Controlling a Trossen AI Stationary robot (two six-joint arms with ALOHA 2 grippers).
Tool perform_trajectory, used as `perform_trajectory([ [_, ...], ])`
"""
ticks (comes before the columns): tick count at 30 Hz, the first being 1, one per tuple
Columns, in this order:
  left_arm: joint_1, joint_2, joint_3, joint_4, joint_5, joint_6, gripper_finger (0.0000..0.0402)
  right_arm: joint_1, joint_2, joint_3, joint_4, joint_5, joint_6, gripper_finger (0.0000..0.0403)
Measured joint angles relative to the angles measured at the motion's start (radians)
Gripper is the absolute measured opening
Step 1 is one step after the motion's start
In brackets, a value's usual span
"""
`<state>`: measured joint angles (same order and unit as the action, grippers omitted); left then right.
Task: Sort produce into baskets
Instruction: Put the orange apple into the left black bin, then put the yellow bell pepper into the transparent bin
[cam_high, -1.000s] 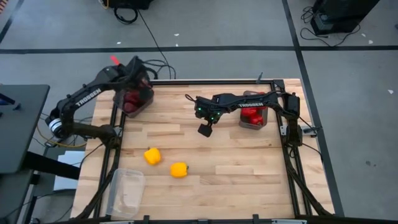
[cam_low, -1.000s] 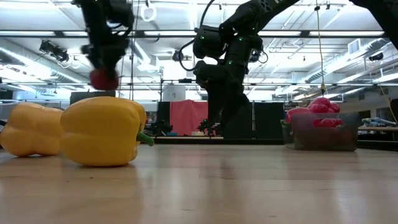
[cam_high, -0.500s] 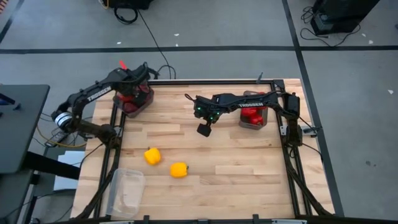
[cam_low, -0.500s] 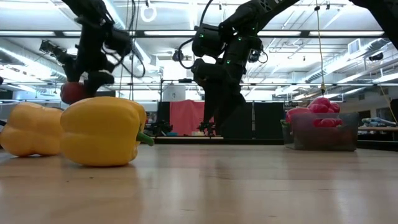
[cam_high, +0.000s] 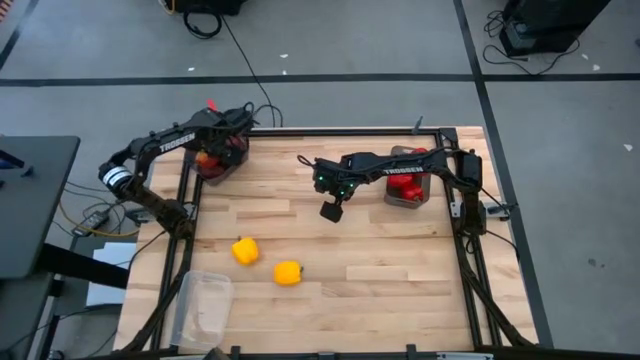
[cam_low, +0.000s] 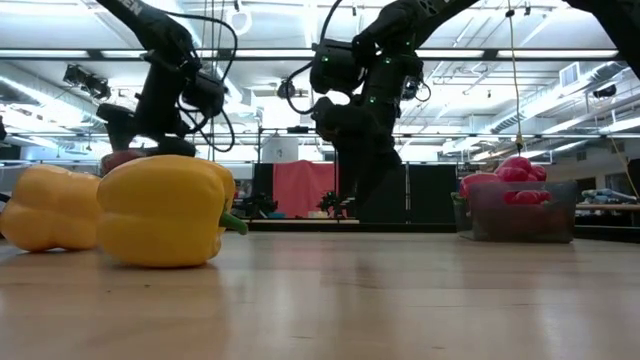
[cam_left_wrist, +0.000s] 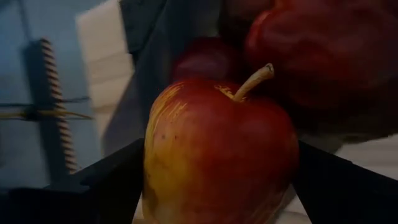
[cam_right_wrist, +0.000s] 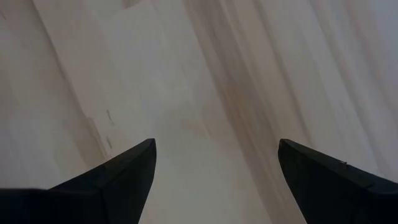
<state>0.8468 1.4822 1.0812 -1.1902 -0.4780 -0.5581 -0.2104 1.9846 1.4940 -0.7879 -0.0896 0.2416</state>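
The left wrist view shows what the left gripper (cam_left_wrist: 217, 186) clamps: a red, yellow-streaked apple-like fruit (cam_left_wrist: 221, 152) with a stem, over maroon pieces in the dark basket (cam_high: 222, 158) at the counter's (cam_high: 380, 270) far left corner. From above, that arm partly hides the fruit. The right gripper (cam_right_wrist: 214, 180) hangs spread and empty above bare wood mid-counter. Two yellow peppers (cam_high: 245, 250) (cam_high: 288, 272) lie near the clear basket (cam_high: 205, 308); red pieces fill the right basket (cam_high: 408, 187).

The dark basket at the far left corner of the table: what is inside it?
Dark red produce fills the basket; the left tool holds a red-yellow piece over it. The arm covers the rest.
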Motion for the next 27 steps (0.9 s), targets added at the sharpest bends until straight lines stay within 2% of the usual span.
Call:
perform_trajectory([
  [7, -0.026, 0.005, 0.108, 0.014, 0.136, -0.067, 0.0360, 0.000, 0.000, 0.000, -0.013, 0.010, -0.019, 0.0346],
  [13, -0.025, 0.005, 0.191, 0.000, 0.129, -0.014, 0.0360, -0.008, 0.000, 0.000, -0.015, 0.011, -0.028, 0.0346],
  [20, -0.025, 0.005, 0.159, -0.045, 0.175, 0.154, 0.0362, -0.013, 0.000, 0.000, -0.015, 0.010, -0.028, 0.0346],
  [27, -0.015, 0.011, 0.097, -0.035, 0.169, 0.180, 0.0396, -0.013, 0.000, 0.000, -0.014, 0.010, -0.028, 0.0346],
])
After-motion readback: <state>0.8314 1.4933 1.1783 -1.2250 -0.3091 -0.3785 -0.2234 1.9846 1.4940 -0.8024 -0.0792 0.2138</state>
